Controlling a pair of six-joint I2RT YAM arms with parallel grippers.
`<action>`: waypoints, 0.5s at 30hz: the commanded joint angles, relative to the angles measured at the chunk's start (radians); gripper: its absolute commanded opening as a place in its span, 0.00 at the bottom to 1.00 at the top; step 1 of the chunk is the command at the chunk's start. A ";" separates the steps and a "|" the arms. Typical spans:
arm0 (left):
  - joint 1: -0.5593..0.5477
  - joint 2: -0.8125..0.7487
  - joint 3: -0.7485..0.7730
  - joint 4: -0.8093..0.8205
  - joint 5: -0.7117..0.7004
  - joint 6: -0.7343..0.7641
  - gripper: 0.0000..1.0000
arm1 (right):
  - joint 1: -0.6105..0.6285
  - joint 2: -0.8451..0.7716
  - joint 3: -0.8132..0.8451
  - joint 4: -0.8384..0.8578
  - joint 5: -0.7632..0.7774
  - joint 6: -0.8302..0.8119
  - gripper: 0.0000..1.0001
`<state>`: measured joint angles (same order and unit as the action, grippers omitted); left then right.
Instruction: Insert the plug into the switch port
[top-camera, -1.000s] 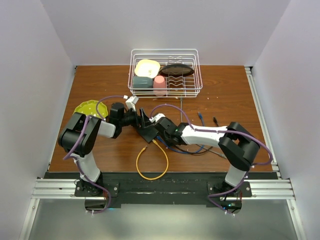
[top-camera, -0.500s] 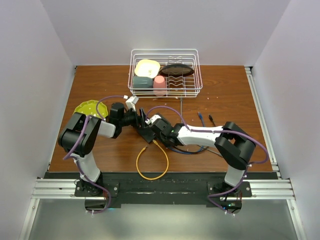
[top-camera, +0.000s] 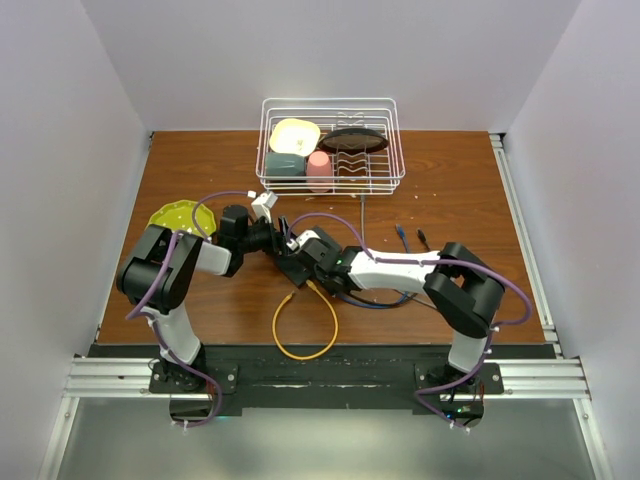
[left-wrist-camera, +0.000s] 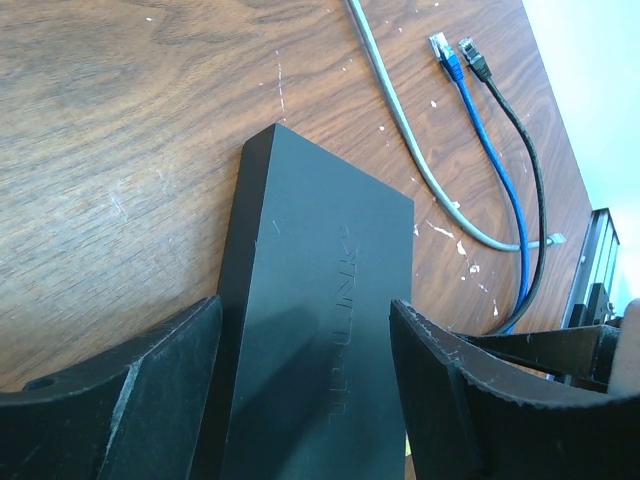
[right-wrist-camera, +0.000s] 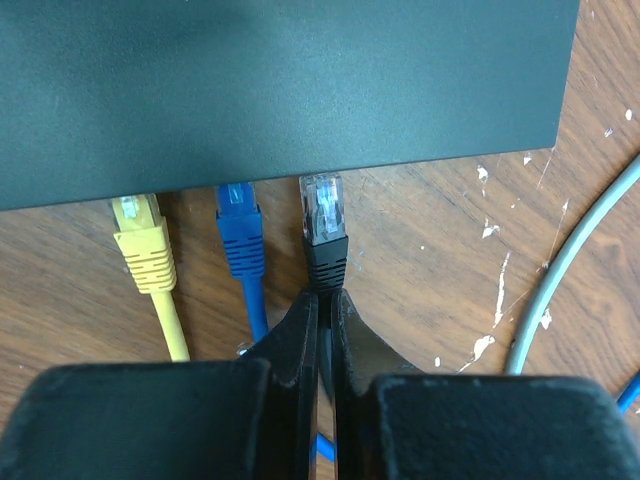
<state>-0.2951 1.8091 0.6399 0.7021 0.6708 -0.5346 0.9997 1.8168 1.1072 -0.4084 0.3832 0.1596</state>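
Now the right gripper is pressed together on the black plug, pinching it just behind the boot. Straight ahead of the gripper, the plug's clear head meets the near edge of the switch. Most of the head still shows. The port is hidden under that edge, so whether the tip has gone in cannot be told. Just left of the held plug a blue plug sits at the same edge, and further left a yellow plug. A grey cable curves over the bench to the gripper's right.

Compared with a second ago, the top view shows the right arm pushed in toward the switch. Its elbow has drawn closer and the gripper sits tighter against the switch's edge. The left arm has kept its place.

The left gripper is spread, one finger on each side of the switch, which lies flat between them and runs on ahead. Whether the fingers touch its sides cannot be told. Well ahead and to that gripper's right, a loose blue lead and a loose black lead lie side by side.
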 joint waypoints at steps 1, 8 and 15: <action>-0.003 -0.033 0.009 0.040 0.033 0.024 0.72 | 0.007 0.039 0.036 -0.061 0.019 0.004 0.00; -0.001 -0.048 0.006 0.023 0.020 0.038 0.73 | 0.008 0.042 0.045 -0.092 0.042 0.026 0.00; -0.003 -0.051 0.004 0.028 0.023 0.033 0.74 | 0.008 0.065 0.066 -0.122 0.062 0.038 0.00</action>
<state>-0.2951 1.7992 0.6399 0.6979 0.6720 -0.5293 1.0073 1.8462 1.1458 -0.4564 0.4282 0.1802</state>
